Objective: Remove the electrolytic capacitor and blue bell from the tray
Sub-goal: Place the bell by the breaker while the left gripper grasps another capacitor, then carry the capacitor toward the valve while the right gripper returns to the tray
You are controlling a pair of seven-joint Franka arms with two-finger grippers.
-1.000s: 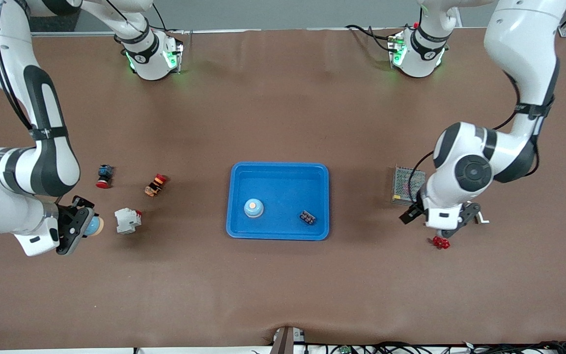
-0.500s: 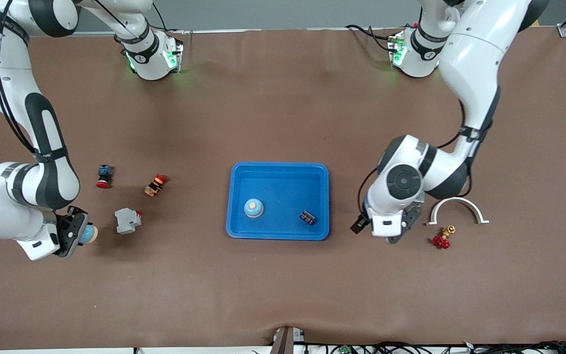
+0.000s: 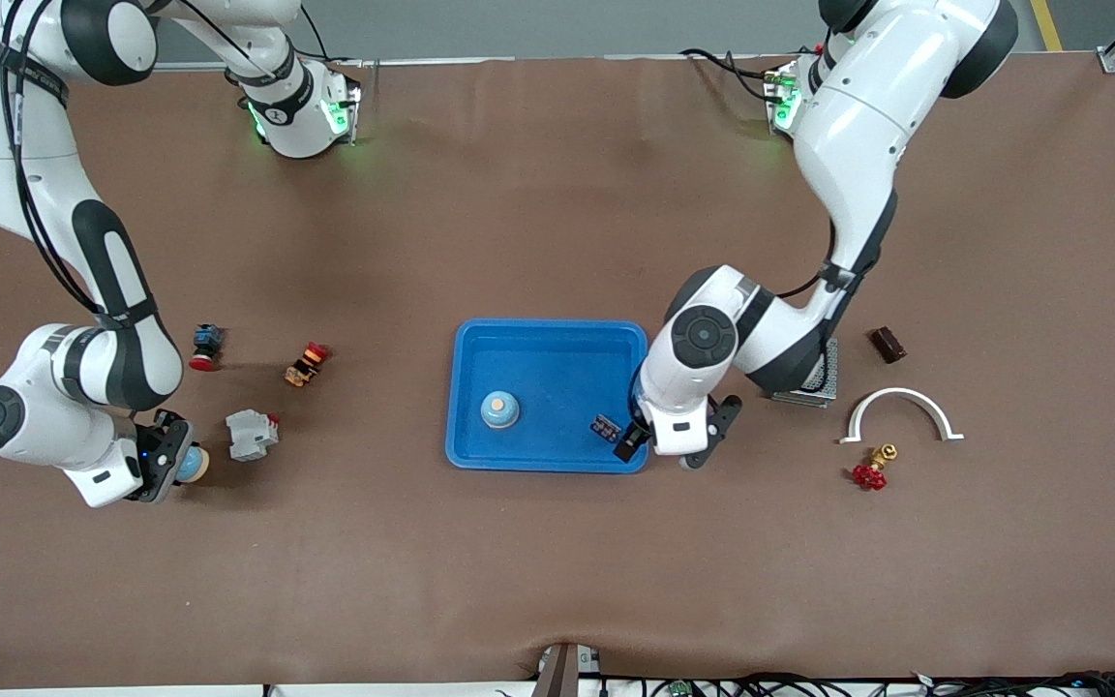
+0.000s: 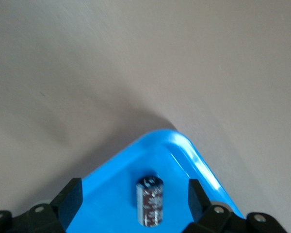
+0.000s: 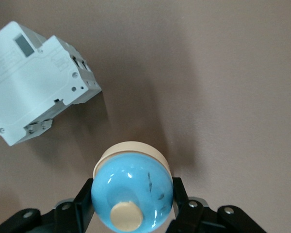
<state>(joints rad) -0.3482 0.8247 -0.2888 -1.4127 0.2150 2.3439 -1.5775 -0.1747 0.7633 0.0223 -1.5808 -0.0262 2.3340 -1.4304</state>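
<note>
A dark capacitor [image 3: 604,427] lies in the blue tray [image 3: 550,334], near the corner at the left arm's end. My left gripper [image 3: 669,447] hangs open over that corner. In the left wrist view the capacitor [image 4: 150,201] shows between the fingers [image 4: 70,200], touching neither; the gripper [image 4: 133,204] holds nothing. My right gripper [image 3: 168,463] is shut on a light-blue bell [image 3: 192,465] with a cream button, over the table beside the white breaker. The right wrist view shows the bell [image 5: 132,187] clamped in the gripper [image 5: 132,206]. Another blue bell [image 3: 499,409] stands in the tray.
A white breaker [image 3: 252,434], an orange-red button [image 3: 307,363] and a blue-red button [image 3: 205,346] lie toward the right arm's end. Toward the left arm's end are a perforated board [image 3: 814,378], a brown block [image 3: 887,344], a white arch [image 3: 901,411] and a red valve [image 3: 869,472].
The left arm has swung from above the red valve across to the tray's corner, uncovering the white arch and brown block. The right gripper has come down with the bell.
</note>
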